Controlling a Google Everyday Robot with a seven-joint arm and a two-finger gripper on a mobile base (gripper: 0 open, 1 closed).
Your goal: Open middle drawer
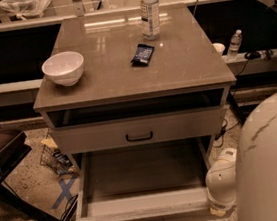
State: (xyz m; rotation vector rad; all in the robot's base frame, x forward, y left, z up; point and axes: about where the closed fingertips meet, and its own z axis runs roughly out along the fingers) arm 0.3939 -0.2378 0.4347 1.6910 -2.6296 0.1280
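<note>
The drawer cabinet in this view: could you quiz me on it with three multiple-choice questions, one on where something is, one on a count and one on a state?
1. Where on the cabinet top does the white bowl sit?
A. left side
B. right side
C. back centre

2. How many things are on the top?
A. one
B. three
C. five

3. How is the middle drawer?
A. pushed in
B. pulled out
C. taken off

Answers:
1 A: the bowl is by the left edge.
2 B: the bowl, the water bottle and the dark packet.
3 B: its bare floor shows below the upper drawer.

The tool is out of view. Only the robot's white arm shows, by the middle drawer's right front corner.
</note>
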